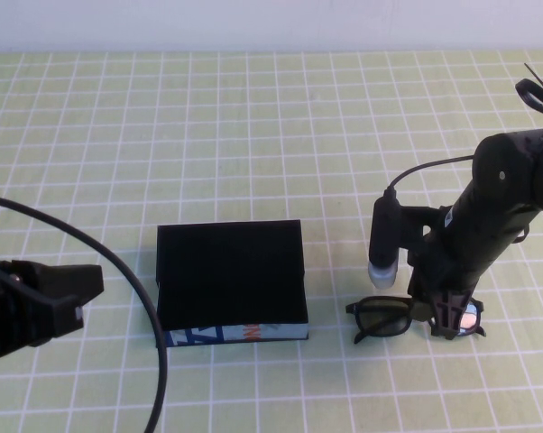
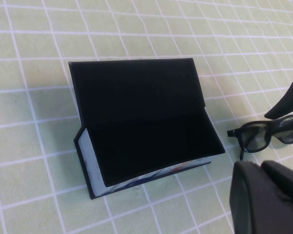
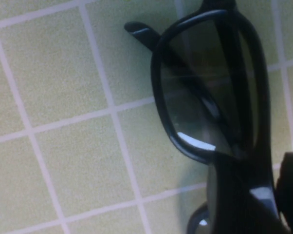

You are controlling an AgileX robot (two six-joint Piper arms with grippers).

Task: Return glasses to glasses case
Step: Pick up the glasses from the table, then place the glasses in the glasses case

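The glasses case [image 1: 231, 271] stands open on the table's middle, black inside, with a light blue printed band on its near side; it also fills the left wrist view [image 2: 146, 122]. The black glasses [image 1: 389, 317] lie flat on the mat just right of the case, also seen as glasses [image 2: 256, 136] and close up [image 3: 205, 97]. My right gripper [image 1: 452, 320] is down over their middle, open, its fingers [image 3: 292, 185] either side of the bridge with a thin gap showing. My left gripper [image 1: 96, 280] hangs shut and empty left of the case, its tips together [image 2: 261, 168].
A black cable [image 1: 136, 271] curves from the left arm past the case's left side to the front edge. A white-tipped black cylinder [image 1: 382, 262] on the right arm hangs just behind the glasses. Green grid mat lies all around.
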